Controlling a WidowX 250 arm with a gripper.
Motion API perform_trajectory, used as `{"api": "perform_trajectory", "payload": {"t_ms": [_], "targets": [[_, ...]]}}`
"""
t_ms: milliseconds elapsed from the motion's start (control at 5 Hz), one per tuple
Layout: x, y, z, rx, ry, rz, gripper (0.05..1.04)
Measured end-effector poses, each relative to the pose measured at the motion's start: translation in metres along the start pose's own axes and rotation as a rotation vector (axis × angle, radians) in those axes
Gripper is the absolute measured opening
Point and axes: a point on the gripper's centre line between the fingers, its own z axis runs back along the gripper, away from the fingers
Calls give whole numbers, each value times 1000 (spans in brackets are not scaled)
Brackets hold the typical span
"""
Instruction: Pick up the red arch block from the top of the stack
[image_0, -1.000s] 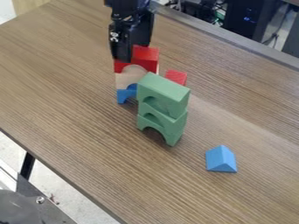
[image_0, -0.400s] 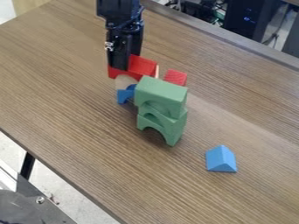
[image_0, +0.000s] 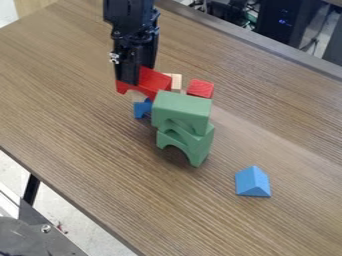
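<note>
Red arch block (image_0: 155, 80) sits pinched in your pincer (image_0: 136, 77), just behind the green arch stack (image_0: 180, 111); a blue triangular block (image_0: 252, 182) lies front-right of that stack.

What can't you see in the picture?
In the camera view:
- Part of the red arch: behind the gripper.
- Part of the blue arch: behind the green blocks.
- The green blocks' backs: turned away from the camera.
- The top of the arm: cut off by the top edge.
</note>
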Motion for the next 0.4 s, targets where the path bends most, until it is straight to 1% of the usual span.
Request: {"api": "perform_trajectory", "payload": {"t_ms": [400], "targets": [[-2, 1, 12, -49, 10, -25, 540]]}}
